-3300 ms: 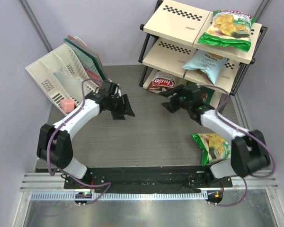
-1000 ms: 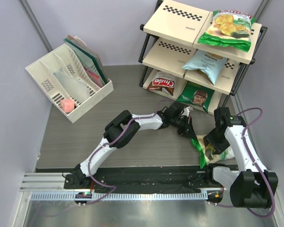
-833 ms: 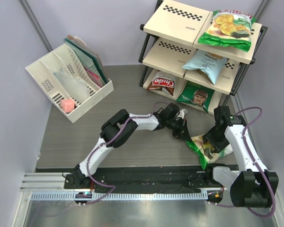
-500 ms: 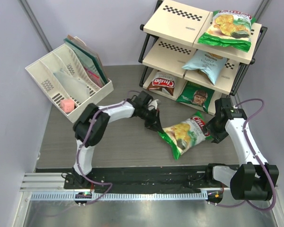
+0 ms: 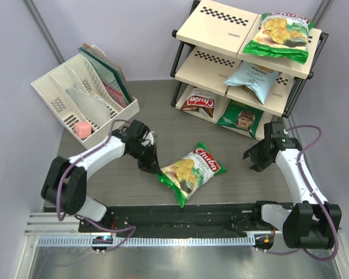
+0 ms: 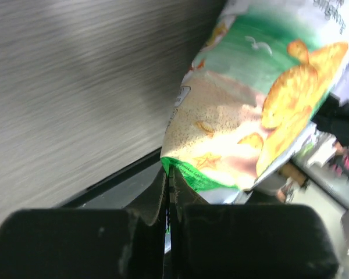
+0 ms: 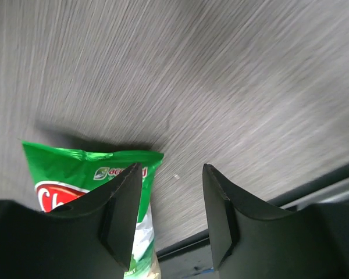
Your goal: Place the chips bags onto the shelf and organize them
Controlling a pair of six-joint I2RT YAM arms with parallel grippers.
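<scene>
Jaws of my left gripper pinch the green chips bag by its left corner, its length pointing toward the shelf; my right gripper stands spread, empty, well apart.

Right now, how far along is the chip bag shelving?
Done: the top green bag, light blue bag and brown bag sit on the shelf. In hand: the left fingers pinch a second green bag by its corner; the right fingers stand open. Left: shelving it.

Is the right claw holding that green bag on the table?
No, the right gripper stands open, apart from the green bag, whose corner the left gripper pinches.
</scene>
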